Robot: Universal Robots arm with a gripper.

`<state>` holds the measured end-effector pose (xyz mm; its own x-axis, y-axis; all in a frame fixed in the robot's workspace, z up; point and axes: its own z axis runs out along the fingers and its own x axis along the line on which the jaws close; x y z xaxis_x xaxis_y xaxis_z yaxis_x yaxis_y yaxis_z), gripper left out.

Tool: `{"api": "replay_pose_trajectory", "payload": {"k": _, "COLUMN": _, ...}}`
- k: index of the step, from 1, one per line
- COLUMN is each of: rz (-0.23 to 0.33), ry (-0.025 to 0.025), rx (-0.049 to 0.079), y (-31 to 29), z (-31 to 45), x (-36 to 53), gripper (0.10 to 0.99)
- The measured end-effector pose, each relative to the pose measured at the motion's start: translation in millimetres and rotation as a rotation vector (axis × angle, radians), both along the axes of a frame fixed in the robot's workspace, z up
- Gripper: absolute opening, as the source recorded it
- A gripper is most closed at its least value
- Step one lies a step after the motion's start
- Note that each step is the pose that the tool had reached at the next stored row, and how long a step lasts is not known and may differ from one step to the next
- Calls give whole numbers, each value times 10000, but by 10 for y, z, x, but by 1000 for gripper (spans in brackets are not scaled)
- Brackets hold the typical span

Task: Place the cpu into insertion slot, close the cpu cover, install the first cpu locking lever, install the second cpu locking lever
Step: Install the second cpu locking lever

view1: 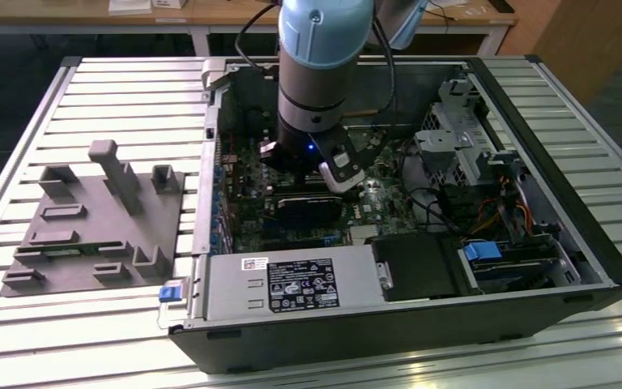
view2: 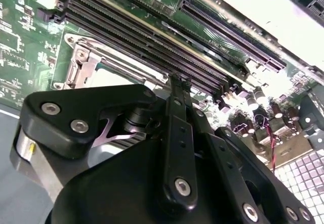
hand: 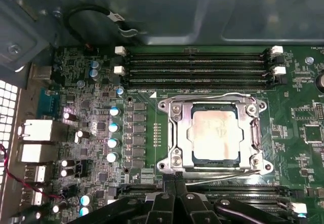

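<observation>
open computer case (view1: 570,243), cpu (hand: 215,137) flat in socket, cpu cover (hand: 174,133) closed, tool (hand: 174,183) beside

Grey fixture block (view1: 95,223) on slatted table (view1: 127,89) | open computer case (view1: 570,243) beside it | memory slots (hand: 197,67) unpopulated

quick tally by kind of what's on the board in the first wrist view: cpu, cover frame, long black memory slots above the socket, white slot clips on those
cpu: 1
cpu cover: 1
long black memory slots above the socket: 4
white slot clips on them: 4
Total: 10
</observation>
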<state>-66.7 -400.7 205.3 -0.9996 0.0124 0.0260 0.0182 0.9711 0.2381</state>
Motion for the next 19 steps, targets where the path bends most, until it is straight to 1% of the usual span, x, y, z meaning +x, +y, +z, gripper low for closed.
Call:
{"api": "replay_pose_trajectory", "payload": {"k": 7, "rz": -1, "ry": 0, "rx": 253, "y": 0, "z": -69, "x": -6, "gripper": 118}}
{"api": "replay_pose_trajectory", "payload": {"k": 11, "rz": 0, "ry": -1, "rx": 429, "y": -2, "z": -83, "x": -11, "gripper": 118}}
{"api": "replay_pose_trajectory", "payload": {"k": 14, "rz": 0, "ry": -2, "rx": 496, "y": -3, "z": -95, "x": -13, "gripper": 118}}
{"api": "replay_pose_trajectory", "payload": {"k": 19, "rz": 0, "ry": 1, "rx": 544, "y": -5, "z": -109, "x": -17, "gripper": 118}}
